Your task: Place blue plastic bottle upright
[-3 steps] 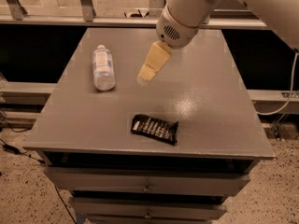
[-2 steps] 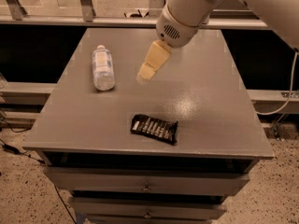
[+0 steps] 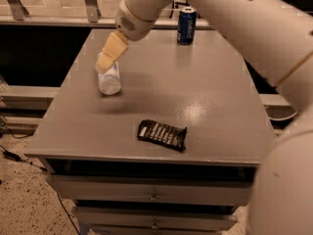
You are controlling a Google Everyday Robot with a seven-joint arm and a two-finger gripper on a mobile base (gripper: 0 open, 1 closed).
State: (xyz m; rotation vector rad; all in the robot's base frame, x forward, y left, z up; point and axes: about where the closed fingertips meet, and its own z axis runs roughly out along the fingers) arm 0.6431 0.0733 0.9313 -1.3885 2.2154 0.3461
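Note:
The blue plastic bottle [image 3: 109, 81] lies on its side on the left part of the grey table [image 3: 205, 92], its far end hidden behind the gripper. It looks clear with a pale label. My gripper [image 3: 105, 63] hangs from the white arm, its cream fingers pointing down-left right over the bottle's far half, at or just above it.
A dark blue soda can [image 3: 187, 25] stands upright at the table's back edge. A dark snack bag [image 3: 162, 134] lies flat near the front edge. My white arm [image 3: 254, 28] spans the right side. Drawers sit under the tabletop; railings stand behind.
My gripper has swung left from the table's middle to over the bottle. The arm now fills the right side of the view and the soda can at the back has come into sight.

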